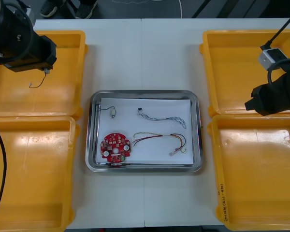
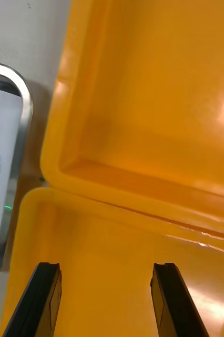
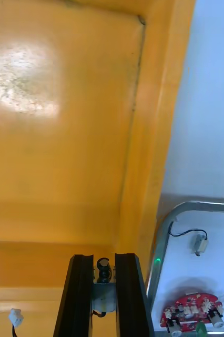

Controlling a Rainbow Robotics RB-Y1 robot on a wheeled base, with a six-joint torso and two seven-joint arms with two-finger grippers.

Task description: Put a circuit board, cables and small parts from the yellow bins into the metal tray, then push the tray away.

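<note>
Left gripper (image 3: 104,263): clamps small wired metal part (image 3: 103,295) over yellow bin (image 3: 49,158), likely for shiny metal tray (image 1: 145,93). Right gripper (image 2: 105,274): agape, idle over right bins (image 2: 143,105).

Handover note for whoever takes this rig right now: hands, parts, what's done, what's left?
Left hand: shut on a small metal part, over the far left yellow bin.
Right hand: open, bare, over the seam of the two right bins.
Done: metal tray holds circuit board, blue-white cable, red-yellow cable, second small part.
Left: place the held part, then push the tray away.
</note>
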